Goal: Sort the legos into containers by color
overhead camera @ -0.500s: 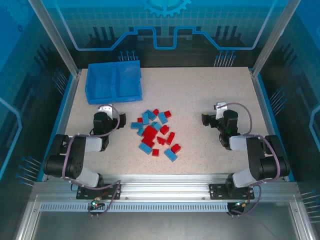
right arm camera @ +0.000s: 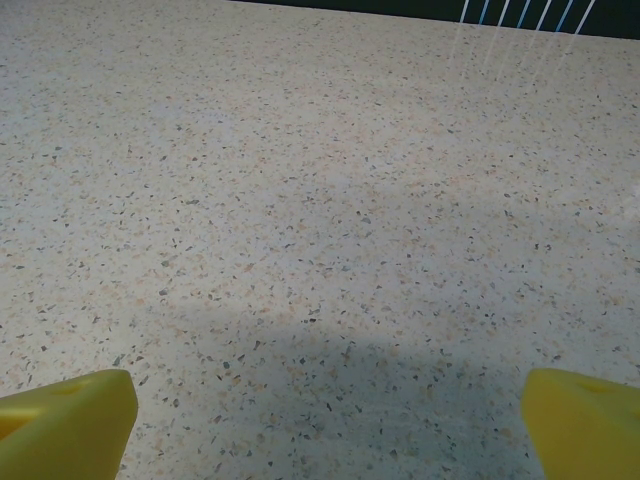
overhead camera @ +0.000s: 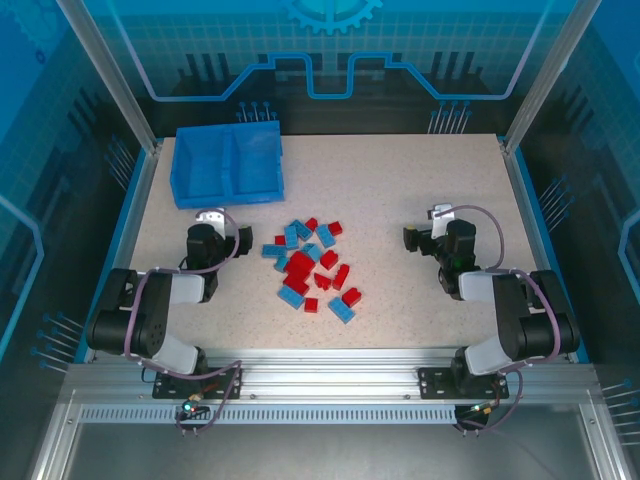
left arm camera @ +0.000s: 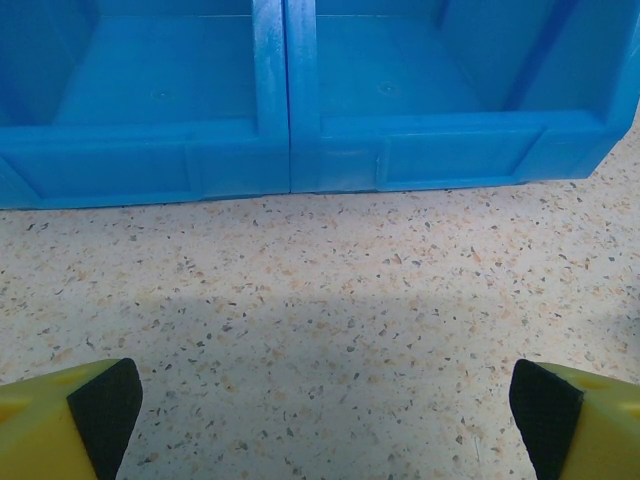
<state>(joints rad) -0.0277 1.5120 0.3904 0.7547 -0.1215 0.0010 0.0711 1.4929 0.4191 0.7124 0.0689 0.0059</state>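
The legos (overhead camera: pixel 300 265), a loose pile of small red and light blue bricks, lie on the speckled table midway between the two arms. The containers are the two compartments of a blue bin (overhead camera: pixel 226 198) at the back left. In the left wrist view the bin's front wall (left arm camera: pixel 150 170) and middle divider (left arm camera: pixel 285 100) are close ahead, and both compartments look empty. My left gripper (overhead camera: pixel 212 216) (left arm camera: pixel 325 410) is open, low over bare table just in front of the bin. My right gripper (overhead camera: pixel 440 216) (right arm camera: pixel 325 415) is open over bare table right of the pile.
A blue rim borders the table (overhead camera: pixel 400 180). Metal frame posts (overhead camera: pixel 105 70) stand at the back corners. Open tabletop stretches from the bin's right side to the back right corner.
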